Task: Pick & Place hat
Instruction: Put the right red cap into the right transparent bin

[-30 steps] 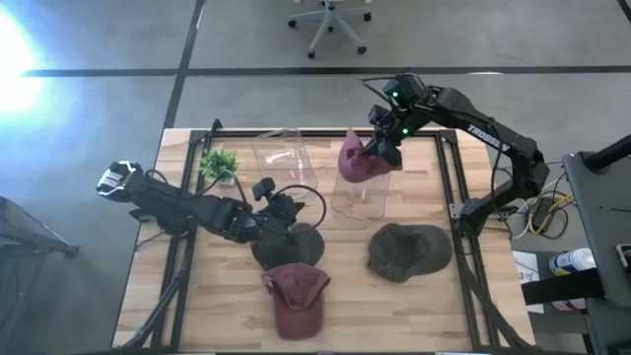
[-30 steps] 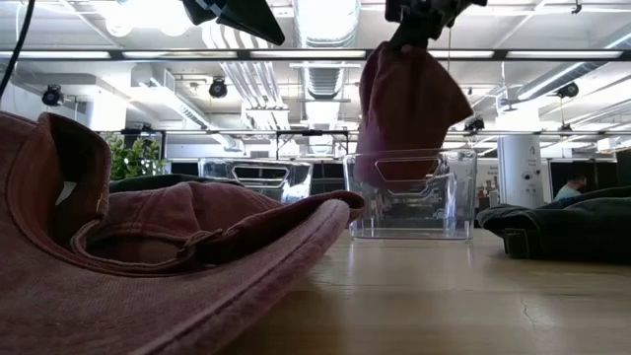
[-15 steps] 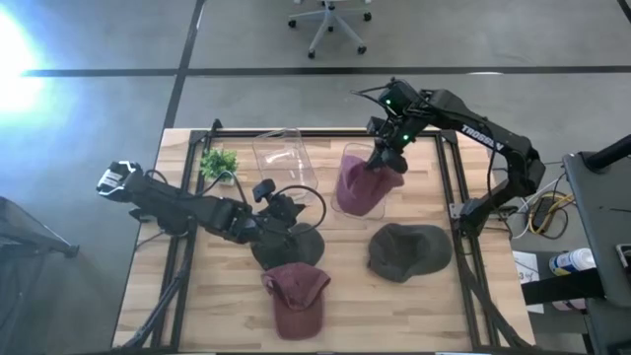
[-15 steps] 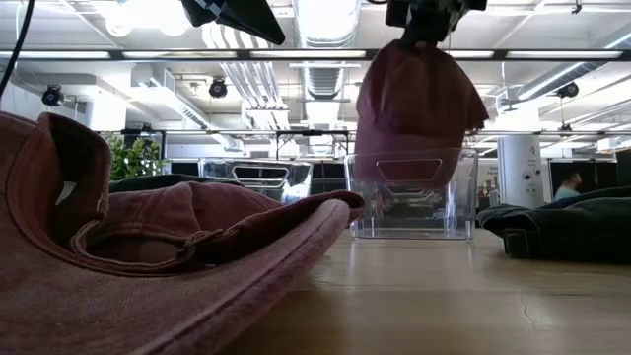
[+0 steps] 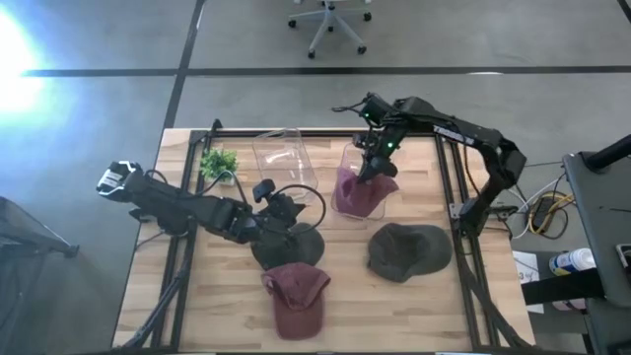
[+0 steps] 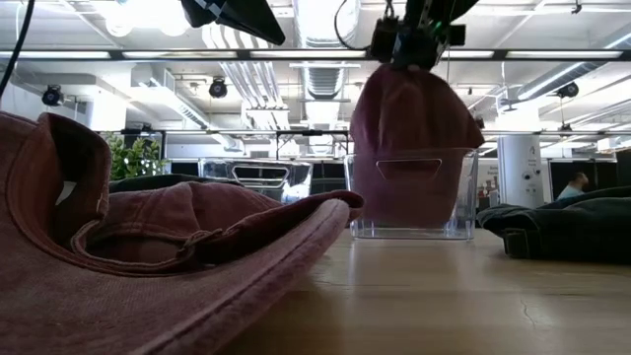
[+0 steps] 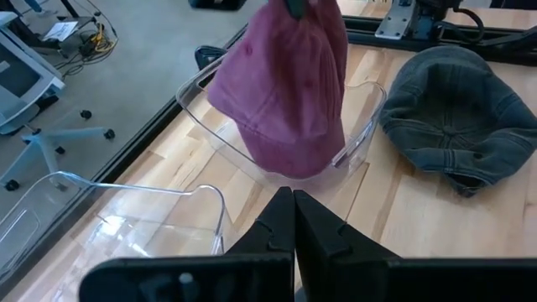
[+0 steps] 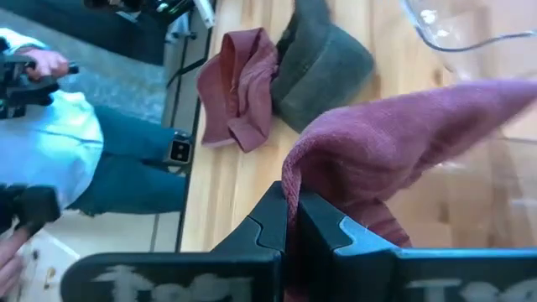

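Observation:
A maroon hat [image 5: 355, 189] hangs from my right gripper [image 5: 372, 168], which is shut on it. The hat's lower part is down inside a clear plastic bin [image 6: 409, 202] at the table's far middle; the left wrist view shows the hat [image 7: 285, 92] in that bin [image 7: 357, 143] too. My left gripper [image 7: 292, 211] is shut on nothing and hovers left of the bin, above a dark hat [image 5: 288, 247]. A second maroon hat [image 5: 296, 298] lies near the front edge. A grey-green hat [image 5: 409, 250] lies at the right. My right gripper pinches a bunched fold of the maroon hat's cloth [image 8: 295, 186] between its two fingers, at the hat's top end. The fingers slant down from the table's far right. The hat hangs below them, its lower part [image 6: 409, 197] inside the bin's walls.
A second clear bin [image 5: 281, 156] stands left of the first, with a small green plant [image 5: 219, 162] beside it. Black frame rails [image 5: 449, 187] run along the table's sides. A person [image 8: 75, 134] shows beyond the table in the right wrist view.
My right gripper has sunk and tipped further down, drifting slightly toward the table's front, still shut on the maroon hat. The hat, which hung with its bottom at the bin's rim, now hangs deep inside the bin.

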`<act>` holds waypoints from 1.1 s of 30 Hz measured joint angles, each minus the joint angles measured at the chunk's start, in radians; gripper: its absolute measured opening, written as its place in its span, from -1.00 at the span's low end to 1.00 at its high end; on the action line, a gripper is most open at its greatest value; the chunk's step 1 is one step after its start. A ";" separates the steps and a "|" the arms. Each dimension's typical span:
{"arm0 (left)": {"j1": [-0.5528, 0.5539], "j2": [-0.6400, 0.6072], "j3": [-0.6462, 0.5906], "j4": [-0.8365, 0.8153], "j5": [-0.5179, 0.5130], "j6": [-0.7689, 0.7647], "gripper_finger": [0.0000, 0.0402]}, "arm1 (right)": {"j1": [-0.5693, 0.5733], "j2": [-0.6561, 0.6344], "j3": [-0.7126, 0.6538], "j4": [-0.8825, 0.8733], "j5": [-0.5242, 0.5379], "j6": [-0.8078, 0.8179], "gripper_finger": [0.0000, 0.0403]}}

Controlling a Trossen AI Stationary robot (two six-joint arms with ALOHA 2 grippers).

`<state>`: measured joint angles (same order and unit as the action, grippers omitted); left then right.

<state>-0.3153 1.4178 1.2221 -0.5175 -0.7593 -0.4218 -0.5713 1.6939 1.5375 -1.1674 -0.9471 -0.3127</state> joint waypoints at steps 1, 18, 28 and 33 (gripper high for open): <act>0.000 0.000 0.000 0.000 0.000 -0.001 -1.00 | 0.000 0.015 0.004 0.003 -0.002 -0.015 -0.96; 0.000 0.000 -0.002 -0.002 0.000 -0.027 -1.00 | -0.033 0.107 0.013 0.075 0.220 -0.164 -0.96; 0.012 0.000 -0.027 0.002 0.005 -0.029 -1.00 | -0.040 0.094 0.013 0.081 0.483 -0.092 -0.80; 0.013 0.000 -0.048 0.005 0.028 -0.052 -1.00 | -0.035 0.090 0.013 0.082 0.533 -0.064 -0.53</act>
<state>-0.3019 1.4178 1.1736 -0.5123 -0.7309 -0.4738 -0.6067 1.7842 1.5501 -1.0854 -0.4144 -0.3768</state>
